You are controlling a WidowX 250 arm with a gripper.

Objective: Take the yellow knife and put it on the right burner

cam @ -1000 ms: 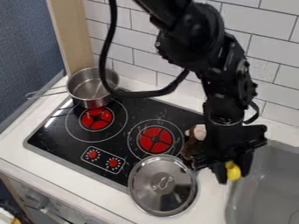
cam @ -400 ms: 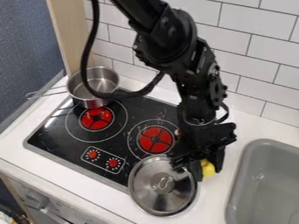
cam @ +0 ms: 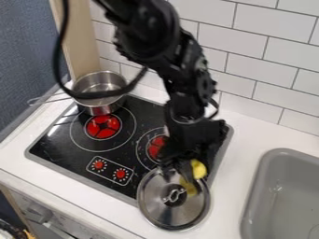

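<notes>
The gripper (cam: pixel 183 172) hangs over the upper part of the steel lid, at the right edge of the stove. It is shut on the yellow knife (cam: pixel 198 169), whose yellow part sticks out between its fingers, above the lid. The rest of the knife is hidden by the gripper. Part of the right burner (cam: pixel 154 147) shows as red to the left of the gripper; the arm covers its right side.
A steel lid (cam: pixel 174 205) lies at the stove's front right, overlapping its edge. The steel pot (cam: pixel 98 93) stands at the back left by the left burner (cam: pixel 103 127). A grey sink (cam: pixel 281 156) is on the right, with white counter (cam: pixel 233 186) between.
The gripper has moved left from beside the sink to above the lid, carrying the yellow knife. A brown thing seen beside the right burner is now behind the arm.
</notes>
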